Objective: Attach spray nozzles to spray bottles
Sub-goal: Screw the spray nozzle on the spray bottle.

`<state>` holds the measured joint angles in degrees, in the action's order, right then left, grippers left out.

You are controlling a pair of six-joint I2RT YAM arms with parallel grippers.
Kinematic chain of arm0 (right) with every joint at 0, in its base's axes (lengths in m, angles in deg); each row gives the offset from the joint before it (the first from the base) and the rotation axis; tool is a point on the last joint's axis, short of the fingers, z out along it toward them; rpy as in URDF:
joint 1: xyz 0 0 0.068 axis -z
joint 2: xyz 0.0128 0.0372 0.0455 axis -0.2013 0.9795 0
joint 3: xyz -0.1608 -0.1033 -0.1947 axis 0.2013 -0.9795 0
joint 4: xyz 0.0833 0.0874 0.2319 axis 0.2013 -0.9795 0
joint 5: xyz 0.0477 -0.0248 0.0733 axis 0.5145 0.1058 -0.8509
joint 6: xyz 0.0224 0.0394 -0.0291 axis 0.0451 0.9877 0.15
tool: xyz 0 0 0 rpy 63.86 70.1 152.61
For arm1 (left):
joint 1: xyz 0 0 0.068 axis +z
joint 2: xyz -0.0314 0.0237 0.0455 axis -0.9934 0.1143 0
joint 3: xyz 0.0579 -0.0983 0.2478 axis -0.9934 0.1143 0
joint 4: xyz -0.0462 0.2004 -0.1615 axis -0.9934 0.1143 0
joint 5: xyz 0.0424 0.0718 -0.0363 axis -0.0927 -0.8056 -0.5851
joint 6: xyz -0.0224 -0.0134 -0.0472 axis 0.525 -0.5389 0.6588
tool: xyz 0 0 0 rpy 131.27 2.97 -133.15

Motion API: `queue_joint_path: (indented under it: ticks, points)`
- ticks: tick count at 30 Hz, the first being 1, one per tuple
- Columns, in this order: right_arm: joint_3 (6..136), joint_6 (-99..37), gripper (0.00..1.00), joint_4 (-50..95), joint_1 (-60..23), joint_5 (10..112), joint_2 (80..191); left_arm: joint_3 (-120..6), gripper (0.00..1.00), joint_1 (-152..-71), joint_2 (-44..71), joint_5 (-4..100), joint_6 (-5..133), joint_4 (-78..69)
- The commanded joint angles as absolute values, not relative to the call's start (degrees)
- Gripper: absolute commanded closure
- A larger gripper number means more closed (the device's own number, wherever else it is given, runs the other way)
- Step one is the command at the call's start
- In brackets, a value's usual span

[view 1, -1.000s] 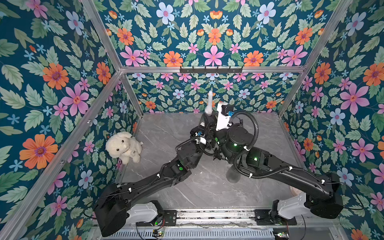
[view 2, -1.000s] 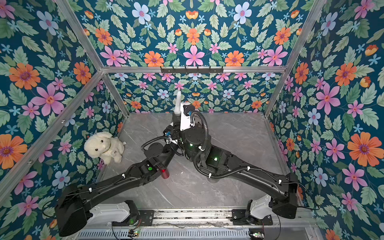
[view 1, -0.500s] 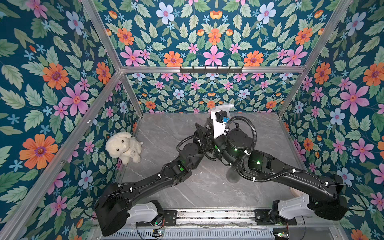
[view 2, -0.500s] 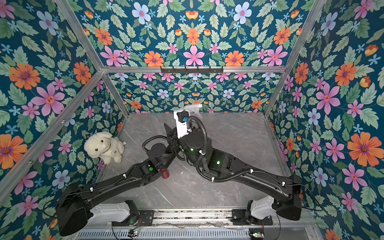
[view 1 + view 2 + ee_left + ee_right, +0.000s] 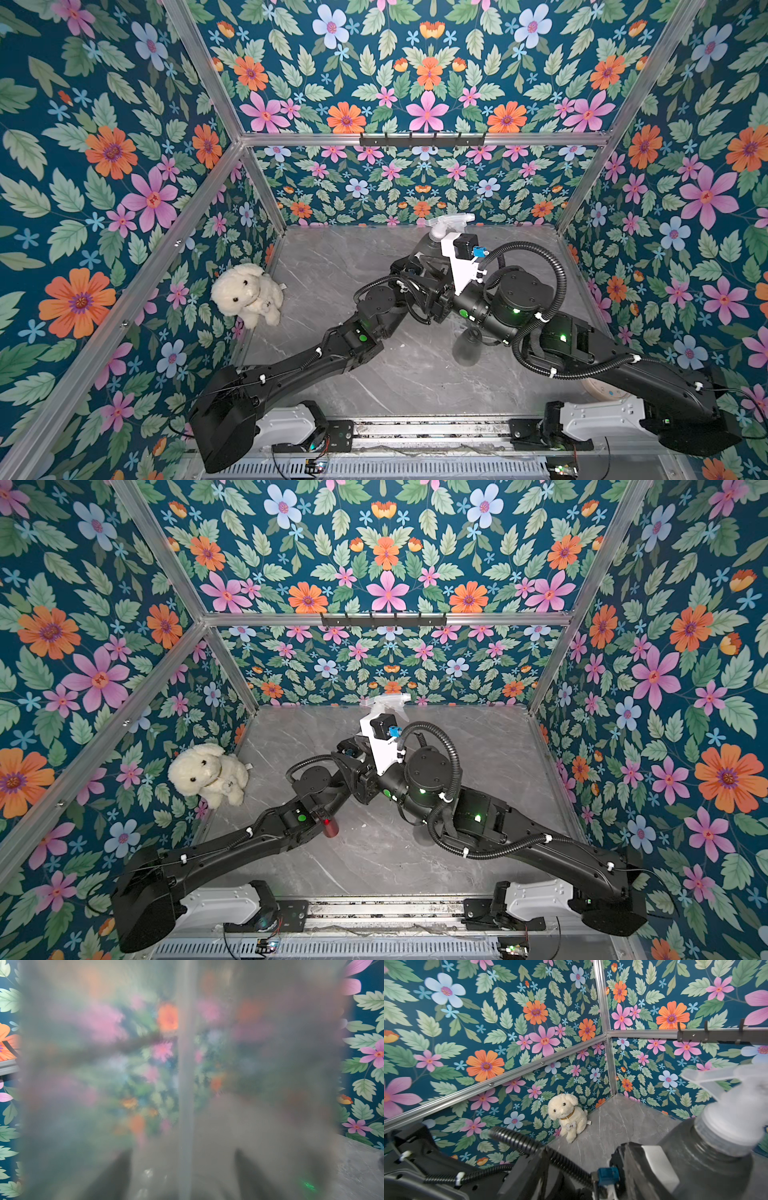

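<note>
Whitish nozzle point(image 5: 449, 219) on grey bottle point(image 5: 699, 1169) rotated approx. a quarter turn: spout went from rearward to rightward. R arm point(image 5: 515, 299) backed off slightly.

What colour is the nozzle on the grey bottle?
Whitish translucent nozzle; clearest in the right wrist view.

The smoky-grey bottle point(image 5: 104, 1084) fills the left wrist view, blurred. The red bottle point(image 5: 331, 828) lies half hidden beneath the left arm point(image 5: 266, 837).
</note>
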<state>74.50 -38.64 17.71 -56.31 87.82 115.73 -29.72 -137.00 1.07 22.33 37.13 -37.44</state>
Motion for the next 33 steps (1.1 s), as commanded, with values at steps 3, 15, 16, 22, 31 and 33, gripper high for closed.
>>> queue_joint_path:
  ticks: [3, 15, 16, 22, 31, 33]
  points:
    - [74.05, -39.39, 0.42, 15.99, -56.36, 80.91, 112.41, -28.97, 1.00, -135.96, -0.15, 24.68, 38.89, -40.12]
    - [76.69, -39.45, 0.47, 1.99, -41.07, 63.51, 105.79, -23.82, 1.00, -131.16, -6.17, 37.71, 43.68, -41.93]
    - [76.47, -38.49, 0.46, 1.71, -37.14, 58.00, 105.84, -23.36, 1.00, -130.45, -6.69, 40.06, 44.37, -42.32]
    - [74.50, -37.68, 0.45, 7.26, -22.77, 37.17, 108.06, -21.18, 1.00, -126.42, -8.59, 51.76, 49.64, -44.62]
    - [78.14, -33.54, 0.48, 11.95, -11.52, 28.49, 113.96, -20.33, 1.00, -123.34, -9.66, 63.39, 54.05, -45.64]
    - [79.58, -33.39, 0.48, 11.89, -11.67, 27.54, 116.11, -20.69, 1.00, -123.34, -9.31, 64.75, 54.04, -45.31]
